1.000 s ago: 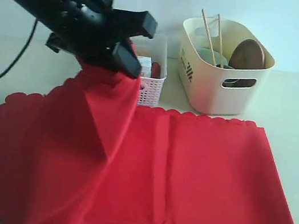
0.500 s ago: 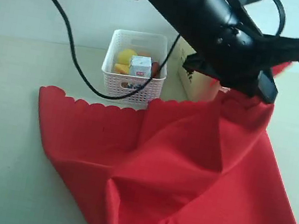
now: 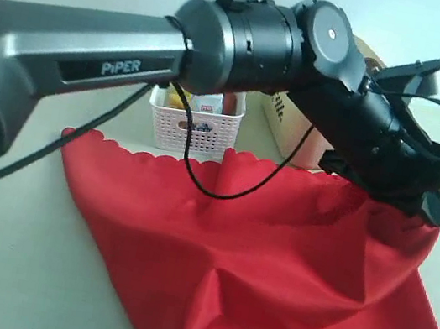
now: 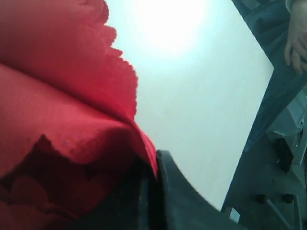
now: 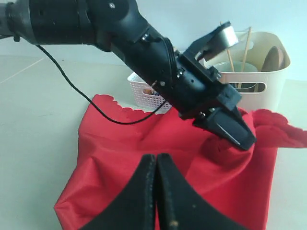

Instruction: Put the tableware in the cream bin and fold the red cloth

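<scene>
At far right, left gripper [image 3: 433,202] clamps the scalloped red cloth [image 3: 271,259], draped in folds; right gripper [image 5: 156,160] together.

Soft, even light throughout; in the left wrist view the red cloth [image 4: 57,120] blurs and glare whitens the table [image 4: 168,19].

red cloth [image 3: 271,259]: plain bright red, scalloped edge. tabletop [image 3: 1,245]: pale beige. left arm [image 3: 94,57]: grey and black, white lettering. left hand [image 5: 242,136]: black. right hand [image 5: 156,163]: black. basket [image 3: 201,127]: white lattice. cream bin [image 5: 268,96]: cream-yellow with dark side marks, pattern unclear. In the bin: brown plate [image 5: 273,58], pale green bowl [image 5: 229,69], light wooden chopsticks [image 5: 247,48].
</scene>
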`<state>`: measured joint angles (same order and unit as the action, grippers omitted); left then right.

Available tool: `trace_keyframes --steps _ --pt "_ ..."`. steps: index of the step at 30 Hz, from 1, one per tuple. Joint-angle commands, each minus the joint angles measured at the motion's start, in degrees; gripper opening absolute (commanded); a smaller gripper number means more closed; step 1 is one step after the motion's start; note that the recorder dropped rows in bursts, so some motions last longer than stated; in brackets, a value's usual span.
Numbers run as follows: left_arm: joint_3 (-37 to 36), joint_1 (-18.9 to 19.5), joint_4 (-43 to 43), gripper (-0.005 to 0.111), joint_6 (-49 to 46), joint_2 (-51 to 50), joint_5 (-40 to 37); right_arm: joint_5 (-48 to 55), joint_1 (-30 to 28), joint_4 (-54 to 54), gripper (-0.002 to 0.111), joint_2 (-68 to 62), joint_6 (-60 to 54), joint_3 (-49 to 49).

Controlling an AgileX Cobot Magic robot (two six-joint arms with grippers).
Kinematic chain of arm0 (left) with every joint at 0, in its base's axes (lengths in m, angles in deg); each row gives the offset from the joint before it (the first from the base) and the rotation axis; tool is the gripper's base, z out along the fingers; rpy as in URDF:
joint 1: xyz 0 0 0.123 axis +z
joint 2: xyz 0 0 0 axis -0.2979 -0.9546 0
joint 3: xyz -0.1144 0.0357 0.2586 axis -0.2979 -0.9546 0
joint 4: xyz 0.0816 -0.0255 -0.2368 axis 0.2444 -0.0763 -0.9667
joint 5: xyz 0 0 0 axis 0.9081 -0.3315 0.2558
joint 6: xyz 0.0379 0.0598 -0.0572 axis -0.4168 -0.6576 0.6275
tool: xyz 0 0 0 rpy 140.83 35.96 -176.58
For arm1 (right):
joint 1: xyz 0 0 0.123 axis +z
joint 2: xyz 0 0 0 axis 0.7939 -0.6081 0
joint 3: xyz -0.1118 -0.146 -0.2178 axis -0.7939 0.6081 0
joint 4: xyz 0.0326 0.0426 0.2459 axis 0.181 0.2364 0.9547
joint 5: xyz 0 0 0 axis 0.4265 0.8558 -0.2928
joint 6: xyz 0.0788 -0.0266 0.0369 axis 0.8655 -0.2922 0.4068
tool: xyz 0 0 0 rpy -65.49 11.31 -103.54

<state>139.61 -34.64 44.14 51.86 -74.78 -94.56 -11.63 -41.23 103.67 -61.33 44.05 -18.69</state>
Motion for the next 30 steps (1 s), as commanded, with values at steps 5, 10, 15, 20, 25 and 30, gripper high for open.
trace_keyframes --steps 5,10,15,20,25,30 --pt "4.6 -1.86 -3.6 0.003 -1.76 -6.98 3.42 -0.57 0.02 0.36 0.0 -0.27 -0.12 0.32" --pt "4.6 -1.86 -3.19 0.038 -1.76 -8.47 1.44 -0.57 0.02 0.36 0.0 -0.27 -0.12 0.32" --pt "4.6 -1.13 -1.49 0.097 -1.9 -6.76 -4.13 -0.57 0.02 0.36 0.0 -0.27 -0.12 0.32" --pt "4.6 -0.66 7.21 0.104 0.53 -1.07 -11.41 -0.46 0.02 0.36 0.0 -0.27 -0.12 0.32" --pt "4.6 -0.66 24.75 0.104 9.43 5.91 -20.02 -0.46 0.02 0.36 0.0 -0.27 -0.22 0.32" --pt "1.36 -0.43 38.81 0.104 14.71 10.88 -24.24 -0.46 0.02 0.36 0.0 -0.27 -0.22 0.32"
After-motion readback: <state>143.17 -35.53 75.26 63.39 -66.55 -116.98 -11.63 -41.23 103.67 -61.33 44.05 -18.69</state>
